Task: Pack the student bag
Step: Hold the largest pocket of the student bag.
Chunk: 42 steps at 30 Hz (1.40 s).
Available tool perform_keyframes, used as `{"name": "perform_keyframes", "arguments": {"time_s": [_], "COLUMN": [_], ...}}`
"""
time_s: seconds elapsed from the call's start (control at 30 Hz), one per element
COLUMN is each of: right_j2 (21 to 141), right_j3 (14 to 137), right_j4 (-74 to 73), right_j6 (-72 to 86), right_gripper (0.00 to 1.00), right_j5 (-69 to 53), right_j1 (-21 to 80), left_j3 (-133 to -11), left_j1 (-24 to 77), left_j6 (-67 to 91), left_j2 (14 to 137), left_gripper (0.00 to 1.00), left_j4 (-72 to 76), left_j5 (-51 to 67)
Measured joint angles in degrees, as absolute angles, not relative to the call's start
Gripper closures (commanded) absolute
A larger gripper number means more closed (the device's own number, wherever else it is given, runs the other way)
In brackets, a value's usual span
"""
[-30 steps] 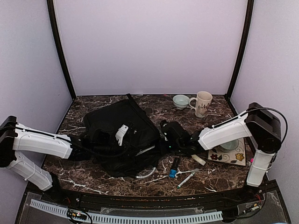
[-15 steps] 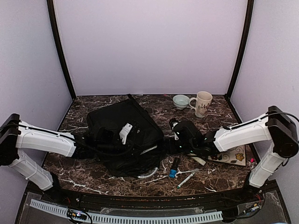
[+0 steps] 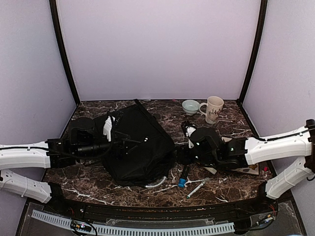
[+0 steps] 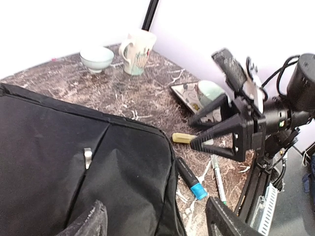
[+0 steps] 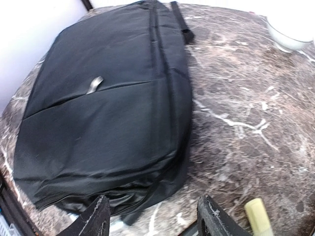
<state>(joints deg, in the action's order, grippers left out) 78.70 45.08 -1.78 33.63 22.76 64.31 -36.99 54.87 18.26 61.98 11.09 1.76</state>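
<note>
Two grippers stand spread wide and hold nothing. Between the dark, rough-edged fingers of the left gripper (image 4: 153,209) there is only black cloth and a strip of stone. The right gripper (image 5: 152,204) shows the same: open jaws with nothing in them.

Under and ahead of the left gripper lies the bag (image 3: 138,145), a big, flat, soft slab of matte black woven fabric with rounded, padded corners and stitched seams across its face. A small flat silver zipper pull (image 4: 87,157) lies on the cloth just ahead of this gripper's left finger. Its right finger hangs past the bag's edge, over the table (image 3: 224,130), a glossy brown marble veined in white. Whether either finger touches the cloth cannot be told.

From the right gripper the bag fills the space ahead and to the left, and its puffed near corner comes close to the left finger. A narrow black strap (image 5: 179,22) runs off the bag's far end. Bare marble lies ahead of the right finger, and a pale yellow rounded stick (image 5: 258,219) lies just to its right.

Just right of the left gripper, beside the bag's edge, lie a black marker with a blue cap (image 4: 189,179) and a thin white pen (image 4: 218,177). Far ahead of it stand a smooth pale green bowl (image 4: 96,58) and a cream mug (image 4: 138,51) with a plant print and a looped handle. A square flowered plate (image 4: 189,96) holding a second pale green bowl (image 4: 209,91) sits behind the right gripper.
</note>
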Motion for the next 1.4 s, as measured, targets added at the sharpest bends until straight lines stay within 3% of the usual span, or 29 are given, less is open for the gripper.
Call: {"name": "perform_keyframes", "arguments": {"time_s": [0.13,0.23,0.5,0.8,1.1,1.27,1.4], "right_j2": [79.31,82.02,92.16,98.85,101.03,105.43,108.6], "right_j3": [45.32,47.11,55.99,59.61,64.53,71.37,74.37], "right_j4": [-1.93,-3.14,-4.21,-3.57,-7.84,-8.75,-8.67], "right_j6": [33.71,33.78,34.35,32.27,19.22,8.47,1.74], "right_gripper": [0.4,0.4,0.42,0.47,0.38,0.23,0.22], "right_j5": [22.98,23.27,23.03,20.29,31.35,36.05,37.23], "right_j1": [68.42,72.03,78.5,81.06,88.25,91.44,91.46], "left_j3": [-34.39,-31.94,-29.28,-29.3,-28.8,-28.8,-28.69], "left_j1": [54.89,54.89,56.53,56.88,56.9,56.9,56.9], "left_j6": [18.63,20.67,31.57,36.53,36.62,36.73,36.95], "left_j2": [54.19,49.08,38.37,41.45,49.34,49.15,46.59], "left_gripper": [0.31,0.39,0.47,0.47,0.48,0.48,0.48], "left_j4": [7.92,3.88,-15.51,-23.77,-18.94,-18.61,-19.62], "left_j5": [-2.92,-7.88,-19.92,-25.65,-25.78,-27.27,-28.97]}}
